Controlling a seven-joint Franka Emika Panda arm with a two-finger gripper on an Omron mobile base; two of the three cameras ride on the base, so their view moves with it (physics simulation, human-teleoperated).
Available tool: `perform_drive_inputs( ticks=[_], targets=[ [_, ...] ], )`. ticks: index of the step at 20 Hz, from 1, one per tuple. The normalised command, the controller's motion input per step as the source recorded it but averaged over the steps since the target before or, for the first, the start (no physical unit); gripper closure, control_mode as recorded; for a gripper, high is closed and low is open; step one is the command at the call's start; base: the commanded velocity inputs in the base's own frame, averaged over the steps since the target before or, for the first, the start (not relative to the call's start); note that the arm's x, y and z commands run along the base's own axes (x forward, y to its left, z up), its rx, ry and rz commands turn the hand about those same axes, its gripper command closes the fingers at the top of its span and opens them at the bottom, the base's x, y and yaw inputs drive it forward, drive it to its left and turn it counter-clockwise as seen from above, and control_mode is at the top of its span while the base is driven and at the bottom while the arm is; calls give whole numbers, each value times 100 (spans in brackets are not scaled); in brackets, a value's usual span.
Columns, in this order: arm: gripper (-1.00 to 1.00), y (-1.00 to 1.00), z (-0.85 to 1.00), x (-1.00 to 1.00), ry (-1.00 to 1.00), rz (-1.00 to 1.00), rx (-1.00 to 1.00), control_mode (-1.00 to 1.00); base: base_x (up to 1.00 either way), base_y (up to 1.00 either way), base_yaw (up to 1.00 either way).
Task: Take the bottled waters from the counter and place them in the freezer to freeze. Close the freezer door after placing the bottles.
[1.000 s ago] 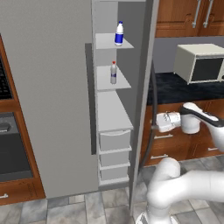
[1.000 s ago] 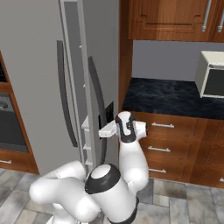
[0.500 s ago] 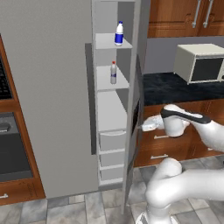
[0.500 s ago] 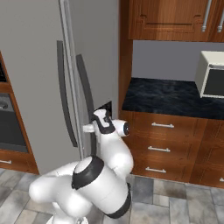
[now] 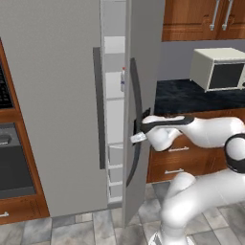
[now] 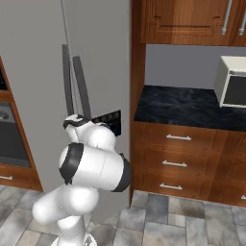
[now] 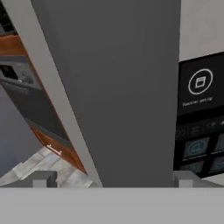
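Observation:
The freezer (image 6: 101,53) stands tall and grey with its freezer door (image 5: 146,57) only a narrow gap from shut. Through that gap a sliver of one of the bottled waters (image 5: 122,80) shows on a white shelf. My gripper (image 5: 135,139) is open and holds nothing, its tips on either side of the long dark handle (image 5: 134,91). In the hand view the fingertips (image 7: 43,178) stand wide apart with the dark grey door handle (image 7: 122,87) right in front. The black counter (image 5: 191,93) lies to the right of the freezer.
A cream microwave (image 5: 217,67) sits on the counter (image 6: 182,105) above brown drawers (image 6: 178,158). A built-in oven (image 5: 9,162) flanks the freezer on the left. A black dispenser panel (image 7: 201,118) is on the fridge front. Tiled floor (image 6: 192,221) lies in front.
The freezer door has swung from wide open to almost shut, with my arm following it leftward. The shelves and bottles inside are now mostly covered.

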Motion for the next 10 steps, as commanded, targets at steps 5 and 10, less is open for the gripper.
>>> perform_drive_inputs(
  ticks=[5,10],
  targets=[
    [-100,37,1,22,0,-13,-13,-100,0,0,0],
    [-100,30,10,27,5,-12,-14,-100,0,0,0]
  ],
)
